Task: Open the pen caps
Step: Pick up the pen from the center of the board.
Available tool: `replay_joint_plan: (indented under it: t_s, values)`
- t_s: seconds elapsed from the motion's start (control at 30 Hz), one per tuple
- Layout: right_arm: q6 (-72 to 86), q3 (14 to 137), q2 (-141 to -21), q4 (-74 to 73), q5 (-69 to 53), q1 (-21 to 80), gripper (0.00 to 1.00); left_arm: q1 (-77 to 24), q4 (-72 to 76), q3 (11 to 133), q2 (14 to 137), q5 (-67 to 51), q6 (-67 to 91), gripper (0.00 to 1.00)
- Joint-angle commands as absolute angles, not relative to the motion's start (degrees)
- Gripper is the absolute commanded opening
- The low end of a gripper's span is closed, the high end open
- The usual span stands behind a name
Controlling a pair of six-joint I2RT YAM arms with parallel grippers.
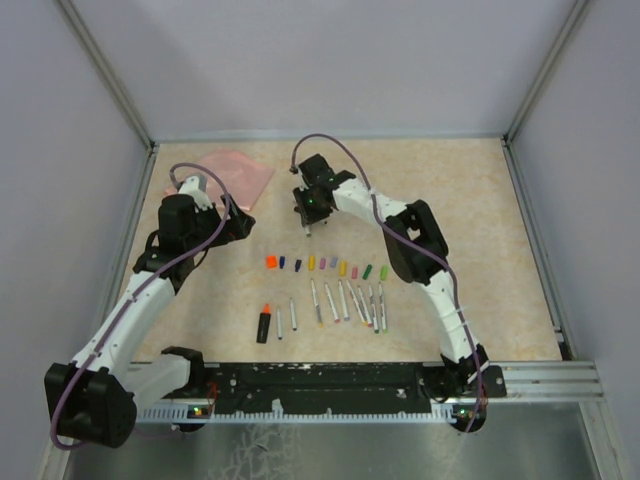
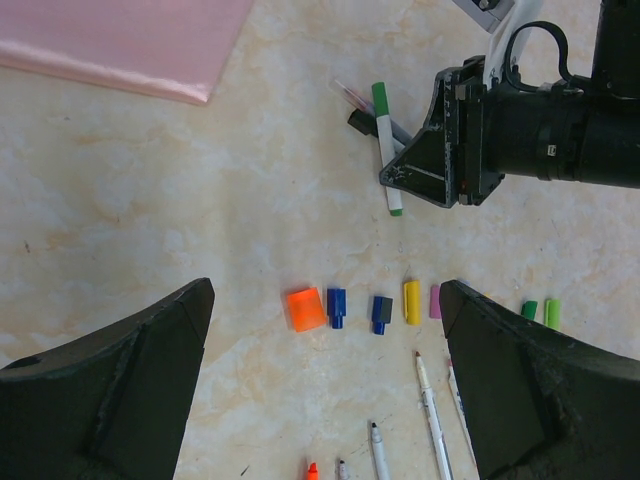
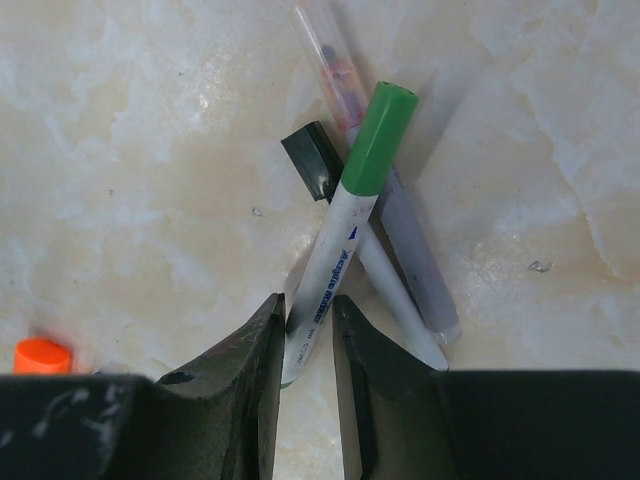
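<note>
Step in hand, as I read it: get the green-capped pen up so its cap can be pulled.

R gripper (image 3: 308, 308) sits bottom centre of the R wrist view w/ the tail of the pen (image 3: 325, 265) between its jaws. The gap is narrow, approx. barrel width. Can't tell if the pads pinch the pen or just flank it.

Green cap (image 3: 381, 135) is on, upper centre of that view, at the far end from the jaws. The pen lies across two others, touching both: one w/ a black cap (image 3: 314, 160), one w/ a clear cap (image 3: 325, 50).

L gripper (image 2: 325, 292) is wide open and holds nothing. It hangs left of the row of loose caps (image 2: 381, 313), low centre of its view. In the top view that row is mid-frame, w/ bare barrels (image 1: 340, 300) just below it.

To do it well, in my view:
- The hold is at the very tail, so the pen could pivot. Take it further up the barrel if there's room, and close firmly.
- Lift straight up so the two pens underneath aren't dragged along.
- Bring the cap end toward L, clear of the cap row.
- L should pinch the cap only, not the barrel.
- Pull along the pen's axis. A sideways pull may twist it out of R.
- Drop the cap at the row's end.
</note>
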State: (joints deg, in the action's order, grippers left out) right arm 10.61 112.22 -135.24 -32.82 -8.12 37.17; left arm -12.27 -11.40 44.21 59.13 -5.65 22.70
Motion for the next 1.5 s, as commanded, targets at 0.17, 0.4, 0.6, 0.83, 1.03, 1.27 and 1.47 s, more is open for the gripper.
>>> replay_joint_plan:
  t_s: [0.17, 0.4, 0.6, 0.83, 1.03, 1.27, 1.47]
  values:
    - [10.5, 114.1, -134.6, -35.1, -3.7, 38.5, 0.17, -12.5, -9.6, 44.0, 58.2, -6.2, 22.9, 0.99]
    - [12.8, 110.8, -132.0, -32.1, -5.4, 38.4, 0.11, -12.5, -9.8, 44.4, 58.3, -6.4, 22.7, 0.99]
    - [16.6, 104.0, -127.2, -24.8, -9.5, 37.2, 0.03, -12.5, -9.9, 44.7, 58.1, -6.9, 22.9, 0.99]
    - [17.7, 99.2, -123.6, -19.8, -13.6, 36.0, 0.02, -12.5, -10.0, 44.7, 57.9, -7.6, 23.4, 0.99]
    - [20.2, 91.1, -118.2, -10.0, -18.4, 34.9, 0.0, -12.5, -10.2, 44.5, 57.4, -7.8, 23.6, 0.99]
    - [27.9, 80.4, -111.0, 7.1, -27.8, 32.3, 0.0, -12.5, -7.5, 44.9, 57.3, -14.3, 25.0, 0.99]
    - [35.2, 68.6, -103.6, 25.8, -37.1, 31.7, 0.0, -12.4, 1.7, 44.8, 58.5, -27.1, 30.4, 0.99]
